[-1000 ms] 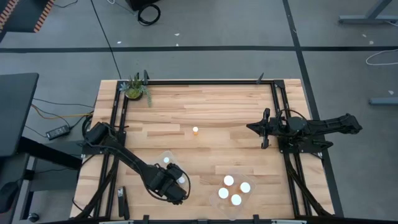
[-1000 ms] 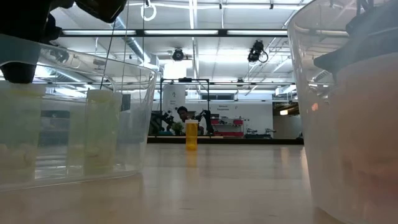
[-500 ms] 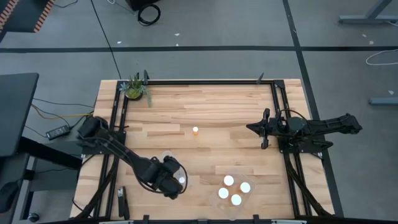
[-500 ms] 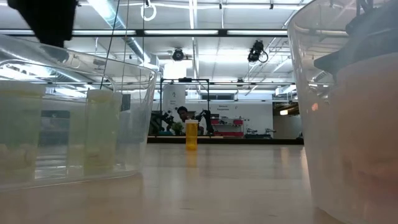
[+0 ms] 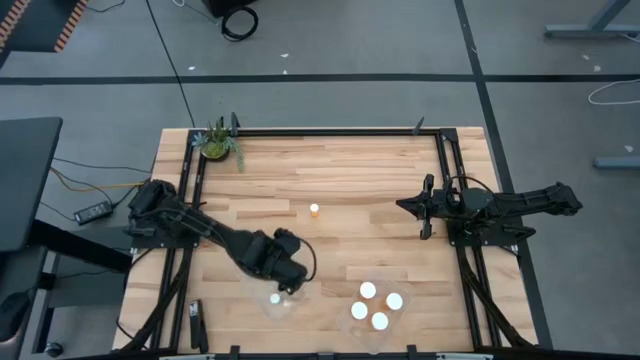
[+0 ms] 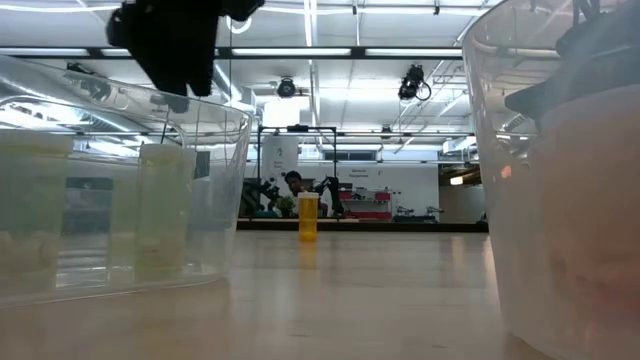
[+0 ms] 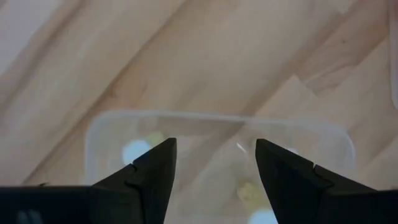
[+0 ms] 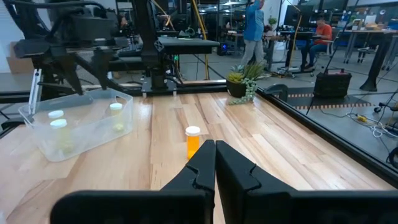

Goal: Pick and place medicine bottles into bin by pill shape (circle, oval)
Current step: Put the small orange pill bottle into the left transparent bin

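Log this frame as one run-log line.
left gripper: open, empty, above left tub | right gripper: shut, idle at right | bottle: alone mid-table | right tub: four bottles

One amber medicine bottle (image 5: 314, 210) stands upright mid-table; other white-capped bottles (image 5: 375, 304) sit inside the clear tubs (image 5: 372, 335)

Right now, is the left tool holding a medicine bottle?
No: the left tool is open with nothing between its fingers, above the clear tub.
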